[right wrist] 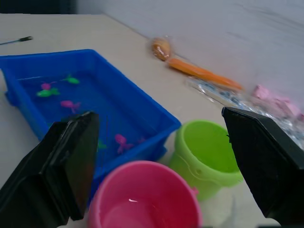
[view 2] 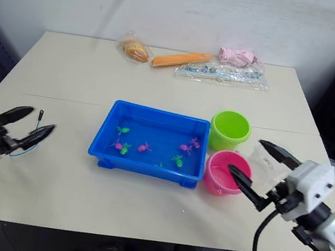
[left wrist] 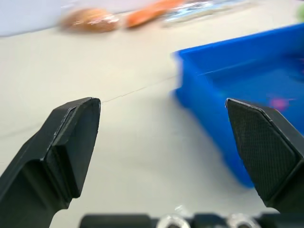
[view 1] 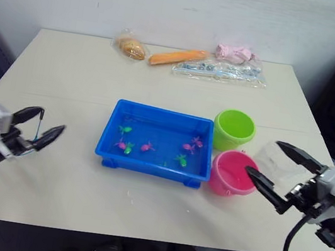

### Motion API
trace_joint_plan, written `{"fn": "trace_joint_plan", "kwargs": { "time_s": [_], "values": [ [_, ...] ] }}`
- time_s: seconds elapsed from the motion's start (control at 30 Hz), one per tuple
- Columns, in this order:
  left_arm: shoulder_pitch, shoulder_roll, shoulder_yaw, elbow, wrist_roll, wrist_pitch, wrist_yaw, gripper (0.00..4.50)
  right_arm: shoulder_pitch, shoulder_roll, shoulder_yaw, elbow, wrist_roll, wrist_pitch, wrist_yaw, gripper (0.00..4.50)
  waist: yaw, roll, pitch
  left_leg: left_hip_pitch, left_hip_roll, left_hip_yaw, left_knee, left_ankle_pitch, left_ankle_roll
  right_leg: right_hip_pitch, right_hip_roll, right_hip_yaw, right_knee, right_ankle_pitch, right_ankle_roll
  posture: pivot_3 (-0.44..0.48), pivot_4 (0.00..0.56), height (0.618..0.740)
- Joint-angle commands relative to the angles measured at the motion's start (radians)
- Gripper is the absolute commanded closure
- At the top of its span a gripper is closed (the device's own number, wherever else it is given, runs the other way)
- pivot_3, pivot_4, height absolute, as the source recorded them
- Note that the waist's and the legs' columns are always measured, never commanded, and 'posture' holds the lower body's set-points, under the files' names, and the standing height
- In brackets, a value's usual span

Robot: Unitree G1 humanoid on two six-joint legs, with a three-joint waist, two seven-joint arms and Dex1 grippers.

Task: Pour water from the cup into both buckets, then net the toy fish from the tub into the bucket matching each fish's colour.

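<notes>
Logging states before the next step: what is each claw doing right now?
Left claw: open, holding nothing.
Right claw: open, empty, beside the pink bucket.

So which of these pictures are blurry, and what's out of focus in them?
Left wrist view: the blue tub and the snacks at the far edge are smeared. Right wrist view: the pink bucket up close is soft. Both eye views are evenly lit, with no strong glare.

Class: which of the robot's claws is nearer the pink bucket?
Right. The right claw, open, sits just beside the pink bucket; the left claw, open, is left of the tub.
</notes>
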Motion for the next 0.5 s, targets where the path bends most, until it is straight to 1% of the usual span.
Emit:
{"fn": "trace_joint_plan", "kwargs": {
  "time_s": [0.03,0.17,0.23,0.3,0.4,0.47,0.5],
  "values": [
    [0.094,-0.014,0.109,0.039,-0.001,-0.011,0.037,0.00,-0.029,-0.010,0.063,-0.001,-0.001,-0.039,0.079,0.12,0.000,0.000,0.000,-0.001,0.000,0.000,0.000,0.000,0.000,0.000,0.000,-0.001,-0.001,0.000,0.000,0.000,0.150,0.740],
    [0.226,-0.059,0.209,0.091,-0.002,-0.017,0.106,0.00,-0.059,-0.007,0.145,0.022,-0.056,-0.060,0.115,0.12,-0.002,-0.004,-0.002,-0.003,0.001,0.000,0.000,-0.002,0.000,0.000,-0.001,-0.003,-0.004,0.000,0.000,0.000,0.150,0.740],
    [0.255,-0.074,0.229,0.090,-0.011,-0.019,0.120,0.00,-0.067,-0.006,0.156,0.029,-0.066,-0.065,0.121,0.12,0.000,-0.006,-0.003,-0.004,0.000,-0.001,0.001,-0.002,0.001,-0.001,-0.003,-0.004,-0.004,0.000,0.000,0.000,0.150,0.740],
    [0.298,-0.109,0.257,0.070,-0.026,-0.011,0.144,0.00,-0.075,-0.002,0.166,0.037,-0.072,-0.077,0.134,0.12,0.002,-0.008,-0.005,-0.005,0.000,-0.002,0.002,-0.003,0.001,0.000,-0.009,-0.007,-0.004,0.000,0.000,0.000,0.150,0.740],
    [0.328,-0.136,0.265,0.042,-0.040,0.012,0.165,0.00,-0.079,0.001,0.174,0.042,-0.073,-0.090,0.145,0.12,0.003,-0.011,-0.007,-0.005,-0.001,-0.004,0.002,-0.004,0.002,0.000,-0.013,-0.010,-0.005,0.000,0.000,0.000,0.150,0.740],
    [0.325,-0.146,0.257,0.023,-0.046,0.033,0.190,0.00,-0.081,0.010,0.173,0.042,-0.066,-0.101,0.147,0.12,0.003,-0.013,-0.008,-0.006,-0.001,-0.006,0.002,-0.004,0.002,0.001,-0.013,-0.012,-0.005,0.000,-0.001,0.000,0.150,0.740],
    [0.307,-0.139,0.236,0.007,-0.038,0.054,0.214,0.00,-0.080,0.015,0.173,0.039,-0.061,-0.113,0.152,0.12,0.003,-0.013,-0.008,-0.006,-0.001,-0.007,0.002,-0.005,0.001,0.002,-0.014,-0.013,-0.005,0.000,-0.001,0.000,0.150,0.740]
  ]
}}
